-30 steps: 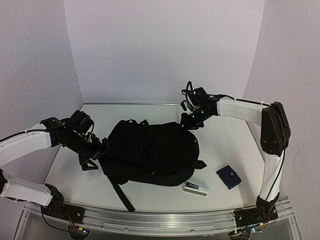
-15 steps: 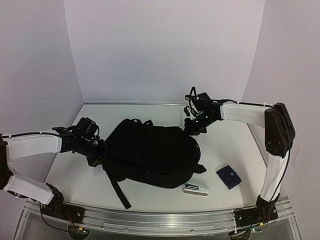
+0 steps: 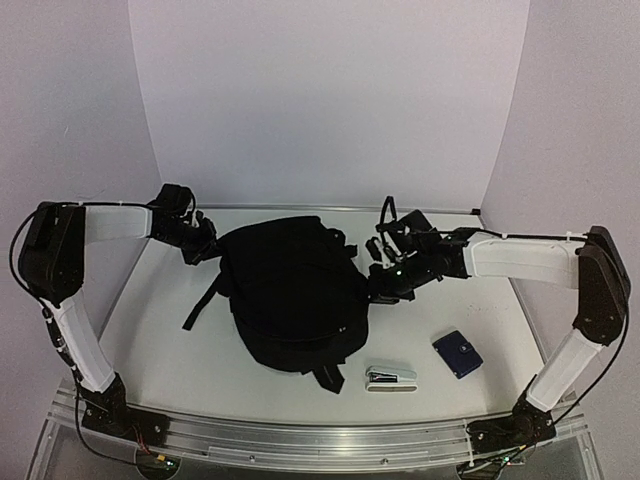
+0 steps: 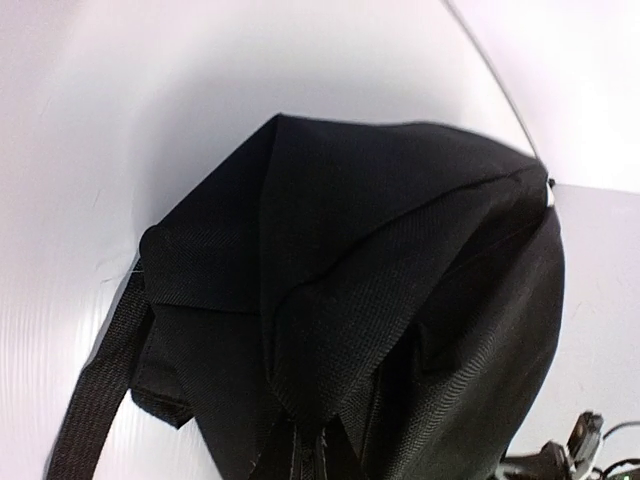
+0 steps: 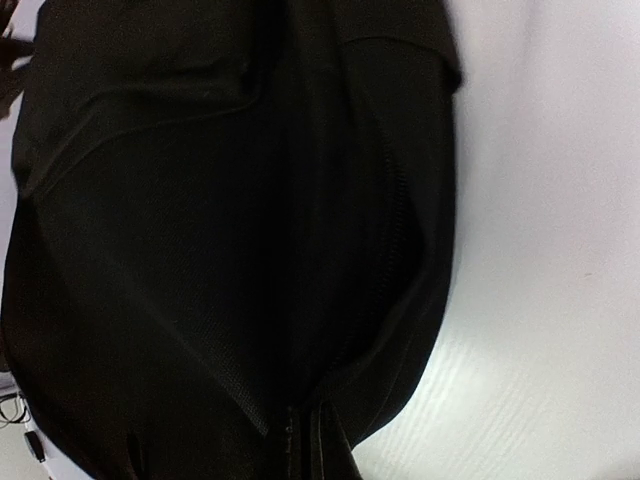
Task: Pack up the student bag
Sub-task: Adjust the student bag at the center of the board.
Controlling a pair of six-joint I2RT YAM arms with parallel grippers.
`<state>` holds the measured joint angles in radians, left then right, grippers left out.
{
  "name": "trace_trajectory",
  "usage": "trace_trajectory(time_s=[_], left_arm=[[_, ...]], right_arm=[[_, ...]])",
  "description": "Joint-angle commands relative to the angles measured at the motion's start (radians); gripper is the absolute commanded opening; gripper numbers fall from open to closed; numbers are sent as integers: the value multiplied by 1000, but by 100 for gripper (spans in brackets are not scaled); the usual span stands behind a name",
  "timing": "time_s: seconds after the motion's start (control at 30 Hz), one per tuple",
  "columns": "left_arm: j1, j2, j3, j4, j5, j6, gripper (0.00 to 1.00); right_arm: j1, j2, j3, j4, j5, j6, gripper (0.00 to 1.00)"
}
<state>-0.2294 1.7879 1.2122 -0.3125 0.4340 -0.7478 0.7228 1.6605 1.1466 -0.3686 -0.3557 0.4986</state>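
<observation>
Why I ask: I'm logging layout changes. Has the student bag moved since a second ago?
Yes. The student bag has swung around, its left end going toward the back wall, its right side drawing left, away from the unmoved stapler.

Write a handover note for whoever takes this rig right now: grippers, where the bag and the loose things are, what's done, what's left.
Grippers: left gripper shut on the far left edge of the student bag; right gripper shut on its right side.
The bag lies mid-table, with no opening showing from above. A white-and-black item, maybe a stapler, and a dark blue flat item lie on the table by its near right, outside it.
Done: both arms hold the bag.
Left: open it, put both items in.
</observation>
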Motion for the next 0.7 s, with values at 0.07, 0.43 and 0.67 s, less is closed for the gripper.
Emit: trace_trajectory(time_s=[0.07,0.43,0.67], left_arm=[[26,114,207,111,67,170,24],[24,-215,-24,-68,-75,182,84],[15,-424,-322,-16,38,11,86]], right_arm=[[161,-84,-75,149,-59,207,0],[315,-187,154,-40,266,-84,77],[494,23,350,-104,388,-295,78]])
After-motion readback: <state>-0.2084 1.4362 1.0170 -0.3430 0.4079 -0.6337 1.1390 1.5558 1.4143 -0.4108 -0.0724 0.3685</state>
